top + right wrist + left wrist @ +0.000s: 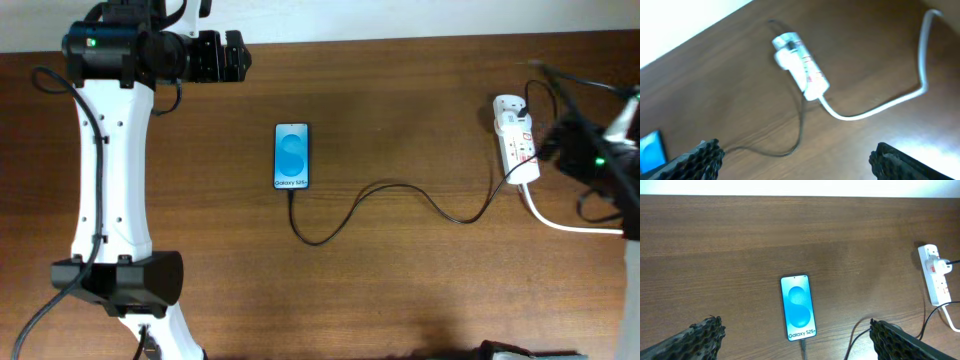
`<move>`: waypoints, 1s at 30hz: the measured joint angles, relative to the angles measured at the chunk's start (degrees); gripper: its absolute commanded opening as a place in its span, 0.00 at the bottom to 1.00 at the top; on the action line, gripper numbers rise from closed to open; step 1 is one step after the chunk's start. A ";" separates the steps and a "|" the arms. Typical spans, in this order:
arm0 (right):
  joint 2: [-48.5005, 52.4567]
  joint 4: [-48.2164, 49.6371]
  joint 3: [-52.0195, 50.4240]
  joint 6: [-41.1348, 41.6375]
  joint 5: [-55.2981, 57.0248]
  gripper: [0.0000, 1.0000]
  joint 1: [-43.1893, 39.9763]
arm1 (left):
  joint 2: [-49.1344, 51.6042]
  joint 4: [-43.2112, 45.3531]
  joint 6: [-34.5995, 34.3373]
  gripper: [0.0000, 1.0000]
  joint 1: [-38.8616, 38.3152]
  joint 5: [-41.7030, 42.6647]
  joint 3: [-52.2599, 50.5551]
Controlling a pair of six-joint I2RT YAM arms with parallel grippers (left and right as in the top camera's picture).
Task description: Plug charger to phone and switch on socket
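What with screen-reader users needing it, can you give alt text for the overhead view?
A phone with a blue screen lies on a wooden table, a thin black cable curving from its bottom edge to a white power strip at the right. The white left arm stretches along the opposite side.

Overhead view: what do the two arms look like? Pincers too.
The left arm is a long white link with small dark screws, black joint housings at both ends, a green light and loose black cables. The right arm is mostly cropped: black housing, green light, black cables, a white part. The left pincer fingers and right pincer fingers are dark with honeycomb texture.
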 measured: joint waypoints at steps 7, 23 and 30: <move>0.83 0.24 0.00 -2.56 -5.88 0.99 -19.30 | 0.00 -0.07 0.00 0.99 0.00 0.00 0.00; 15.56 6.97 0.00 -7.30 -23.43 0.98 -34.47 | 0.00 -0.15 0.00 0.99 0.00 0.00 0.00; 23.34 9.38 0.00 -10.08 -27.80 0.98 -34.51 | 0.00 -0.13 0.00 0.99 0.00 0.00 0.00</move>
